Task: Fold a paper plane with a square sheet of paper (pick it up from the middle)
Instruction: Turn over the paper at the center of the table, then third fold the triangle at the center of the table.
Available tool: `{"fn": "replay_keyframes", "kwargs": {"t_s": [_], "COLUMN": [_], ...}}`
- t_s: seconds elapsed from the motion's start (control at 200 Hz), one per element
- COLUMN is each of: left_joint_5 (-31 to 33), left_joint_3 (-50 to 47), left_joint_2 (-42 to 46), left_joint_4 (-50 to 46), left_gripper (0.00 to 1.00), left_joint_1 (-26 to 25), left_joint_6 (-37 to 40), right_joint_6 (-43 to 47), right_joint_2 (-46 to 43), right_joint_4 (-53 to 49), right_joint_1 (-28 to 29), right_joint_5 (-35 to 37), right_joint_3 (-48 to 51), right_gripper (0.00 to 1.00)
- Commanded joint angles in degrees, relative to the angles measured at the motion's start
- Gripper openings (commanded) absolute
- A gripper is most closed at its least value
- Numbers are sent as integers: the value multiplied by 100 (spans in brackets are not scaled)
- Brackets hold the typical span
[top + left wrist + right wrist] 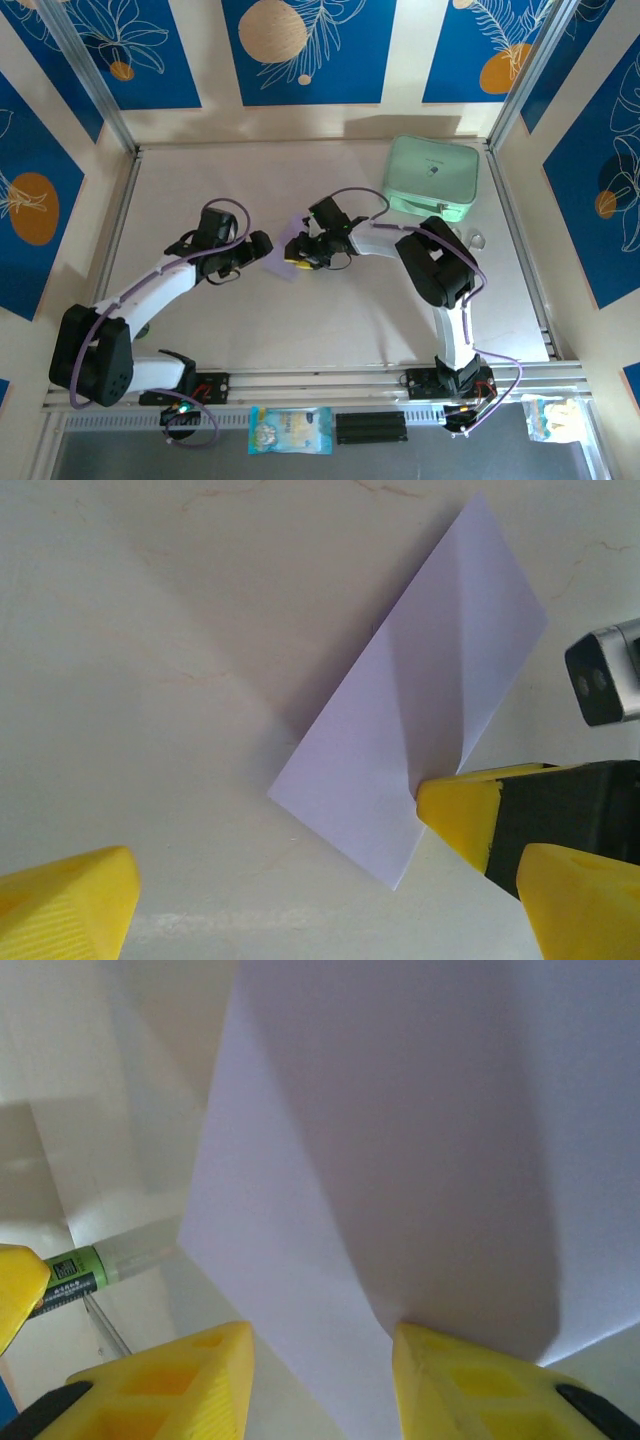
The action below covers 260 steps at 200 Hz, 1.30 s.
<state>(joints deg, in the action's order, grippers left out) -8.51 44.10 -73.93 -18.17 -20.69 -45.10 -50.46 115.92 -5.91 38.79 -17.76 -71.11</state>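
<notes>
The sheet of paper [282, 262] is pale lilac and folded into a narrow rectangle [420, 700], lying on the table between my two grippers. My left gripper [262, 243] hovers just left of it, its yellow fingers wide apart [320, 910] with bare table between them. My right gripper [298, 252] is at the sheet's right edge. In the right wrist view its jaws [320, 1380] stand apart with the paper [400, 1140] running between them. One flap curls up over the right fingertip [470, 1370]. That same fingertip [460, 810] touches the paper's edge in the left wrist view.
A mint-green rounded case [432, 177] sits at the back right of the table. A small clear object [478, 240] lies near the right arm. A green-labelled tube [80, 1275] shows beyond the paper. Metal rails edge the table [330, 375].
</notes>
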Motion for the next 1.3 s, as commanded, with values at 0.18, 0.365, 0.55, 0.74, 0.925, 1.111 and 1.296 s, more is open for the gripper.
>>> {"fn": "replay_keyframes", "kwargs": {"t_s": [0.18, 0.365, 0.55, 0.74, 0.925, 1.111, 1.296], "left_joint_5": [-271, -368, -445, -440, -517, -625, -747], "left_joint_3": [24, 68, 108, 112, 12, 38, 4], "left_joint_2": [-173, -231, -289, -287, -347, -429, -490], "left_joint_4": [245, 286, 333, 355, 567, 613, 673], "left_gripper": [97, 97, 96, 96, 96, 96, 96], "left_joint_1": [72, 71, 74, 74, 74, 73, 74], "left_joint_6": [-23, -6, -40, -111, -213, -192, -171], "right_joint_6": [1019, 2124, 2892, 1698, 422, 319, 660], "right_joint_2": [274, 287, -35, -519, -445, -249, -227], "right_joint_4": [-795, -1711, -1991, -1377, -785, -648, -534], "right_joint_1": [35, -186, -331, -297, 24, 90, -10], "right_joint_5": [-386, -86, -297, -353, -77, -31, -134], "right_joint_3": [-189, -421, -681, -424, -103, 48, 350], "right_gripper": [40, 37, 37, 37, 32, 32, 32]}}
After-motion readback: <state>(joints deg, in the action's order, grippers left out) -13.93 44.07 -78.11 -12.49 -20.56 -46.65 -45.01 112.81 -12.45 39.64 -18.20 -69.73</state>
